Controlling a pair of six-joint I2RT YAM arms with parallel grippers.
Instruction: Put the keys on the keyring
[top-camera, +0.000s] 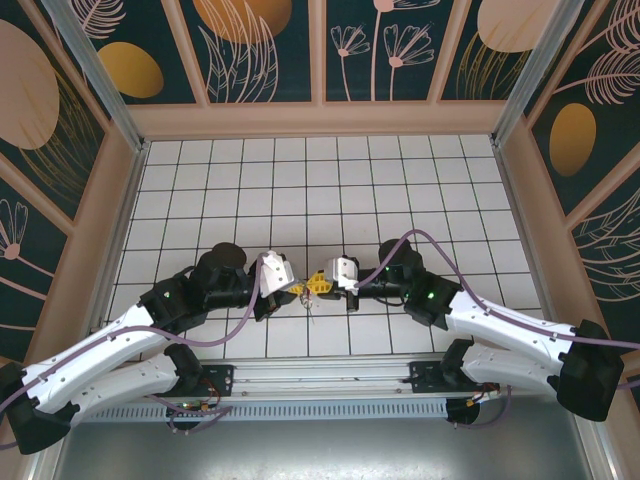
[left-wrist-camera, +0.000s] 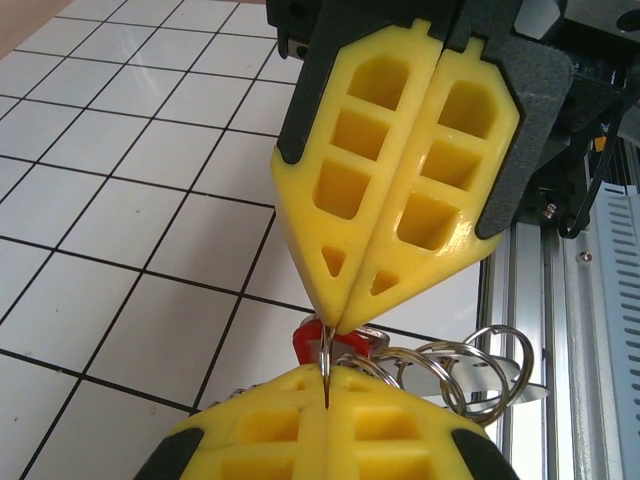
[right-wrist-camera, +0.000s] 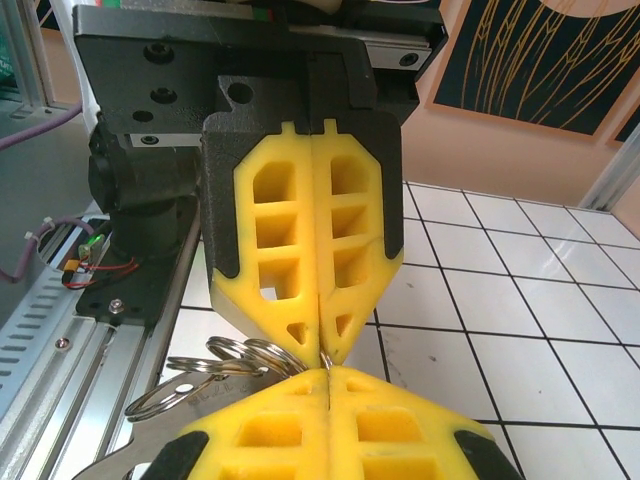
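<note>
Jaws closed on both: left gripper (left-wrist-camera: 327, 388) pinches the keyring (left-wrist-camera: 460, 375) by its thin wire, right gripper (left-wrist-camera: 337, 322) tip-to-tip with it, beside the red key (left-wrist-camera: 308, 345). Likely light, stiff, slippery metal; grip key by plastic head.

White arms (top-camera: 100, 355), purple cables (top-camera: 415, 233), yellow gripper fingers (left-wrist-camera: 300, 215)

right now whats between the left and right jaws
a thin wire ring spans the gap, red key beside it, in the left wrist view
</note>
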